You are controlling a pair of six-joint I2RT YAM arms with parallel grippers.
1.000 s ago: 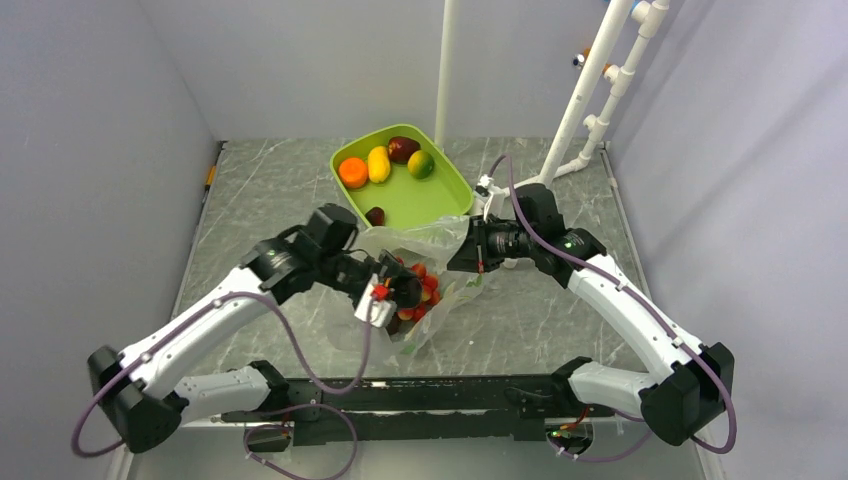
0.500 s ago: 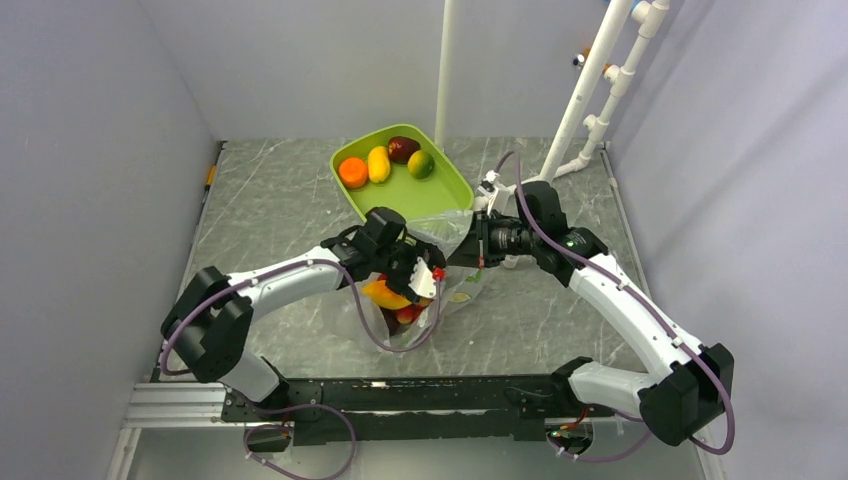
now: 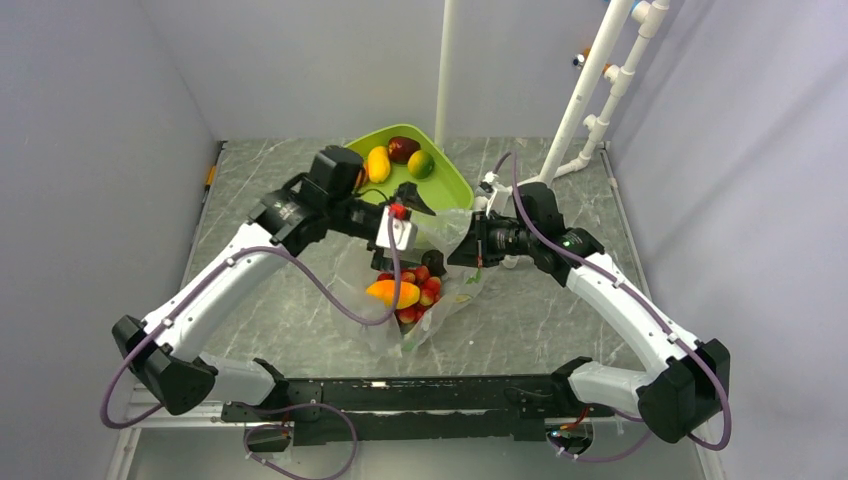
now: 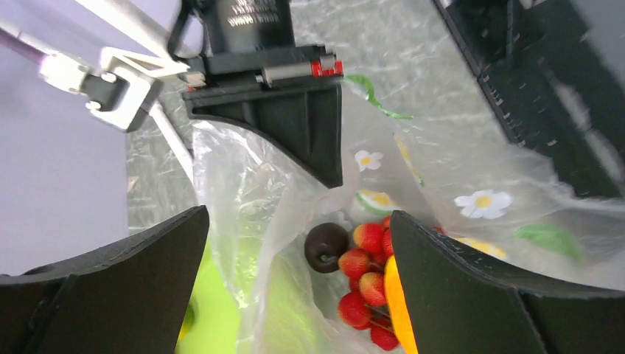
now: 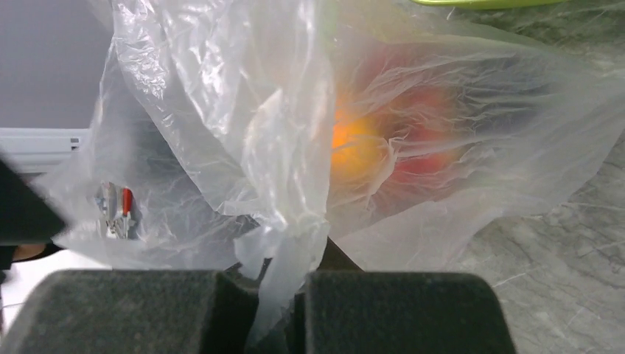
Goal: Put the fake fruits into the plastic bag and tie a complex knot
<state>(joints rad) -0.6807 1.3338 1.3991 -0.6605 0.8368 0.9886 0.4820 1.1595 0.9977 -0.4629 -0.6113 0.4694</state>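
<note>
The clear plastic bag (image 3: 440, 300) lies mid-table with its mouth open toward the tray; no knot is in view. Inside it are an orange oblong (image 3: 393, 293), red berries (image 4: 361, 259) and a dark maroon fruit (image 4: 326, 247). My right gripper (image 5: 284, 299) is shut on the bag's rim (image 3: 470, 250), holding it up. Above the mouth hangs my left gripper (image 4: 295, 287), open with nothing in it (image 3: 408, 236). A yellow fruit (image 3: 378, 163), a maroon one (image 3: 403, 149) and a green-yellow one (image 3: 421, 163) lie in the tray.
The lime green tray (image 3: 450, 190) sits just behind the bag, partly covered by the left arm. White pipes (image 3: 590, 100) stand at the back right and a white pole (image 3: 444, 70) rises behind the tray. Grey walls close in both sides.
My left gripper opened wide inside the bag, leaving the orange oblong there, then rose and swung back toward the tray. The right gripper kept its hold on the bag's rim.
</note>
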